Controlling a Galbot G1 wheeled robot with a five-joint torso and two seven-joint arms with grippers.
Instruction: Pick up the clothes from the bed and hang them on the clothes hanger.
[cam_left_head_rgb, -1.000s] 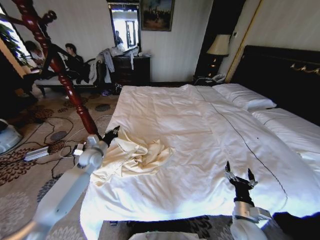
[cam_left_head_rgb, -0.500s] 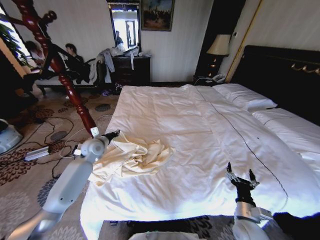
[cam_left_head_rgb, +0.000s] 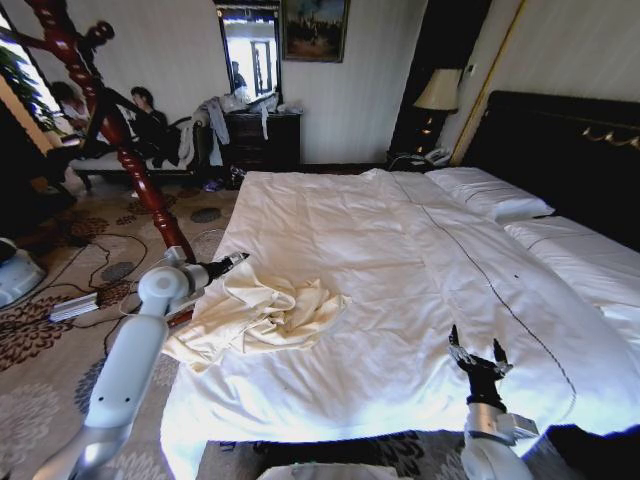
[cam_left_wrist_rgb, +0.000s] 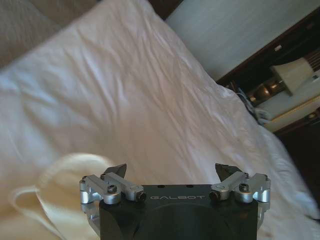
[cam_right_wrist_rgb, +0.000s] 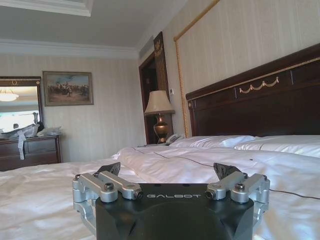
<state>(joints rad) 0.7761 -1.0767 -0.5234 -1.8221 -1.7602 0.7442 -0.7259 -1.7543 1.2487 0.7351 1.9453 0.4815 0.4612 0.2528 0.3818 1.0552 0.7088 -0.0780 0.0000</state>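
The cream clothes (cam_left_head_rgb: 255, 314) lie crumpled near the left front corner of the white bed (cam_left_head_rgb: 400, 250). My left gripper (cam_left_head_rgb: 228, 264) hovers just above the garment's far left edge, open and holding nothing. In the left wrist view its fingers (cam_left_wrist_rgb: 116, 172) are spread wide over the sheet, and a cream fold of the clothes (cam_left_wrist_rgb: 60, 185) lies beside them. My right gripper (cam_left_head_rgb: 476, 362) stands upright over the bed's front edge at the right, open and empty, and the right wrist view shows its fingertips (cam_right_wrist_rgb: 228, 170) apart. The clothes hanger is out of view.
A red-brown wooden coat stand (cam_left_head_rgb: 120, 140) rises left of the bed. Cables and a power strip (cam_left_head_rgb: 75, 305) lie on the patterned carpet. A dark dresser (cam_left_head_rgb: 262, 138) with heaped garments, a lamp (cam_left_head_rgb: 437, 92) and the dark headboard (cam_left_head_rgb: 560, 150) stand behind. People sit at the far left.
My left arm has turned its gripper and opened it at the garment's left edge. The right gripper has barely moved. The clothes lie as before.
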